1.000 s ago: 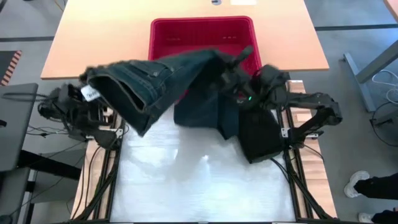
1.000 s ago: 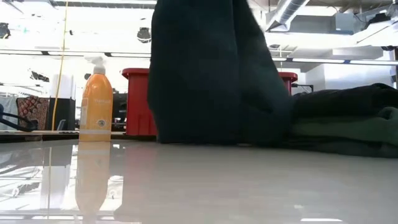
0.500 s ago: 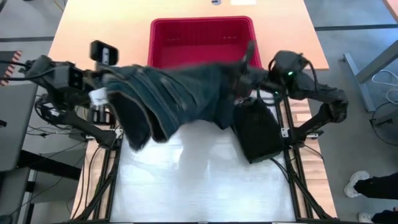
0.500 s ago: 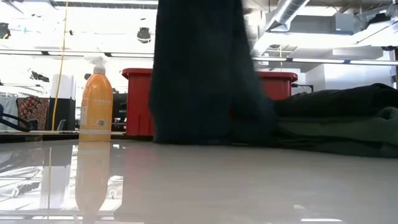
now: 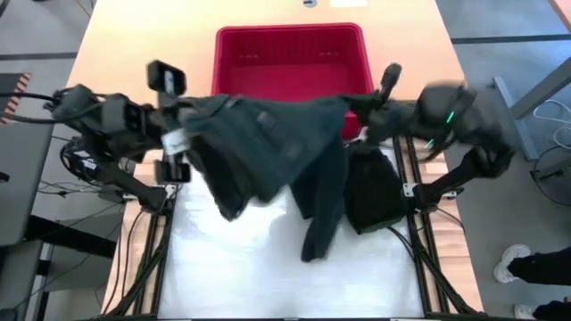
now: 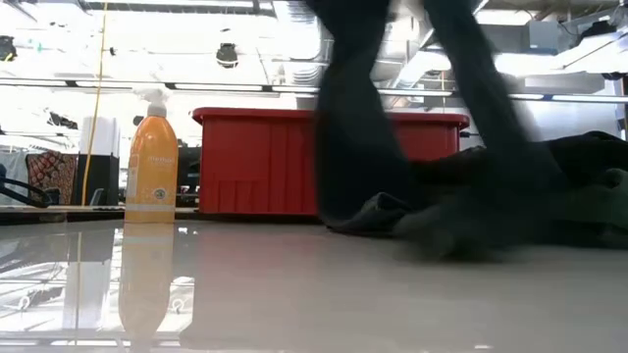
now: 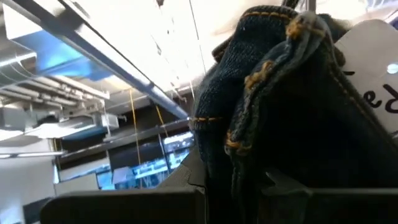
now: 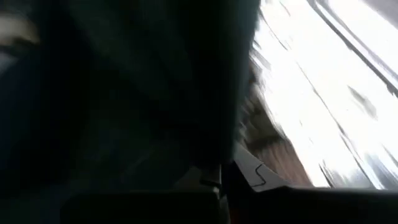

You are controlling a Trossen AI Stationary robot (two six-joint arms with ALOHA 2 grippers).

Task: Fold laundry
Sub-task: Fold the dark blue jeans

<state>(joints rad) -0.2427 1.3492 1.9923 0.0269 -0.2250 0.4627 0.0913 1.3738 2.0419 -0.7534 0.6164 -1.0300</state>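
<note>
A pair of dark blue jeans (image 5: 277, 143) from the laundry hangs in the air between my two grippers, in front of the red basket (image 5: 290, 49). My left gripper (image 5: 183, 120) is shut on its left end, my right gripper (image 5: 357, 114) on its right end. The two legs (image 6: 353, 127) hang down, and their lower ends (image 6: 392, 211) lie on the white table. A folded pile of dark garments (image 5: 370, 192) rests on the table below my right gripper. My left gripper pinches the jeans' waistband (image 7: 249, 149), the edge with orange stitching, beside a white label (image 7: 373, 68). The cloth is bunched in several layers between the fingers. The jeans hang below it toward the table. My right gripper is shut on dark cloth (image 8: 186, 124) of the jeans' right end; the cloth fills its wrist view and hides which part it has. The garment hangs below the fingers, its lower ends on the table.
An orange spray bottle (image 6: 152, 162) stands at the far left, beside the red basket (image 6: 265, 157). The folded pile (image 6: 589, 186) takes up the right of the white table top (image 5: 232, 267); its near half is bare.
Both grippers have risen with the jeans, the left one also tipping upward. The bunched jeans have been lifted and have opened out: the dark mass that stood on the table now hangs as two separate legs, with only their ends on the table.
</note>
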